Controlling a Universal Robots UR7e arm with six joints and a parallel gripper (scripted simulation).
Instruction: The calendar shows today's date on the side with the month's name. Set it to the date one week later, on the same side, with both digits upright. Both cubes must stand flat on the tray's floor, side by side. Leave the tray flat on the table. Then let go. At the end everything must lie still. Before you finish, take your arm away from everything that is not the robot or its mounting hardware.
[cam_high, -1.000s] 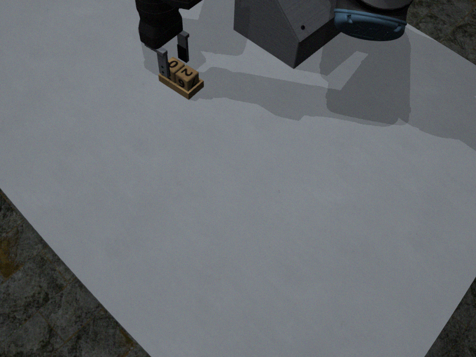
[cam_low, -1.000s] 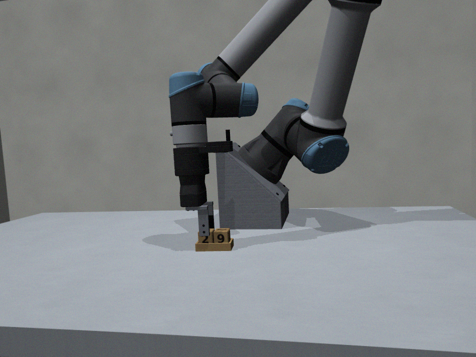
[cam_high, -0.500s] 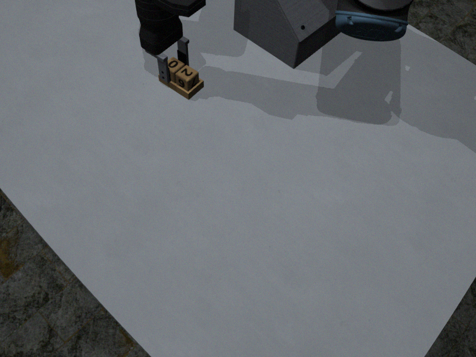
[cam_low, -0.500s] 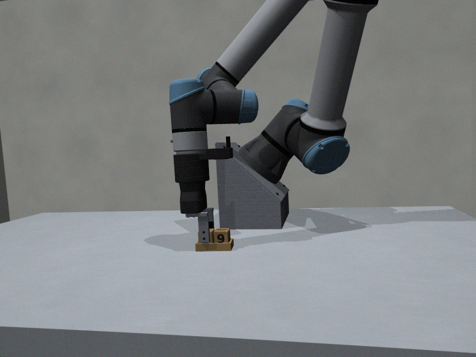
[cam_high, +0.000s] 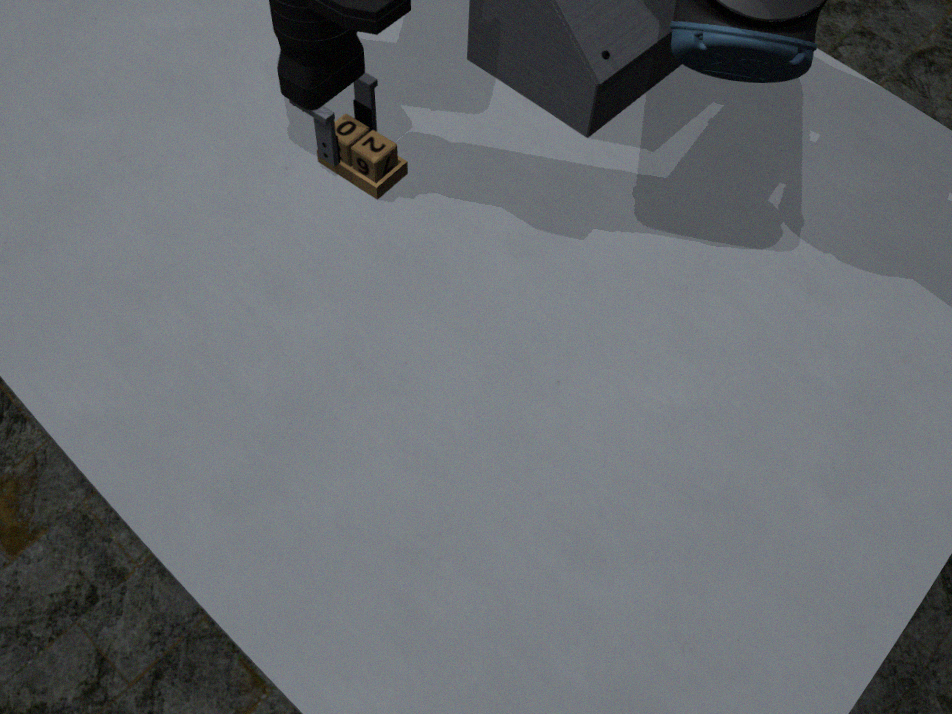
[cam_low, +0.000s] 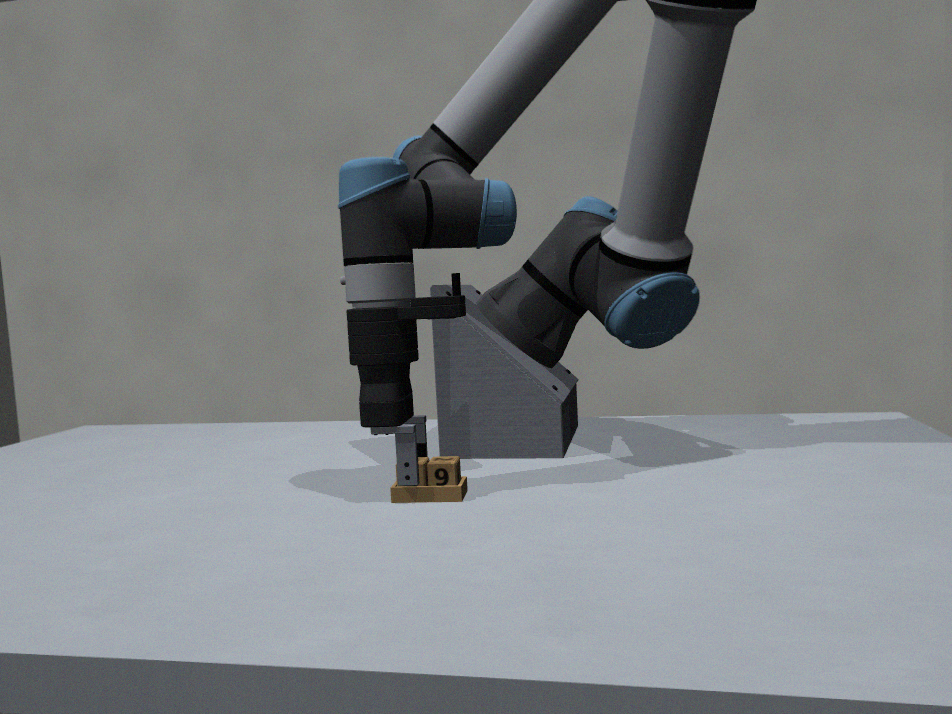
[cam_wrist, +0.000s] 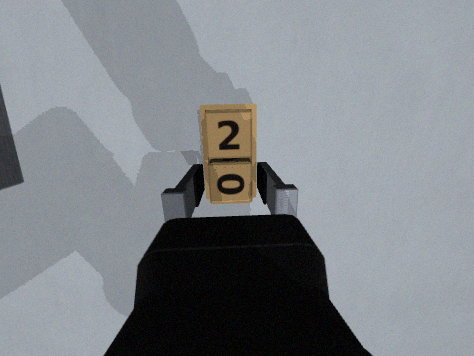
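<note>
A small wooden tray lies flat on the table's far left part, with two wooden cubes side by side in it. One cube shows 0 on top. The other cube shows 2 on top and 9 on its front in the exterior view. My gripper is open and lowered around the 0-topped cube, one finger on each side with small gaps. The near finger hides that cube's front face in the exterior view.
The arm's grey wedge-shaped base mount stands on the white table just behind and to the right of the tray. The table's edges lie far from the tray.
</note>
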